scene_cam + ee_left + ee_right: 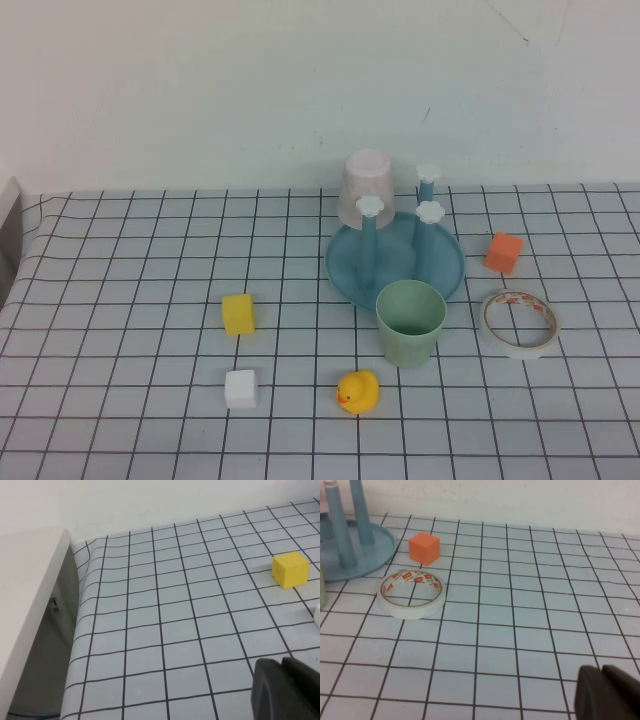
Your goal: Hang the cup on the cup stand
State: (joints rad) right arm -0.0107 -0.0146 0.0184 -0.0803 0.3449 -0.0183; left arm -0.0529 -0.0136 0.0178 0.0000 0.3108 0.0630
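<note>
- Mint-green cup (410, 322): upright, mouth up, at six o'clock of the blue cup stand (345, 275). I judge it light, stiff, slippery; I'd pinch the rim wall.
- Left gripper (285, 692), right gripper (605, 695): fingers pressed together, empty, parked well above the table near their table sides.

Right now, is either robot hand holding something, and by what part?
Nothing is held. The left gripper and right gripper are both shut on nothing, well above the table; the cup stands free by the cup stand.
</note>
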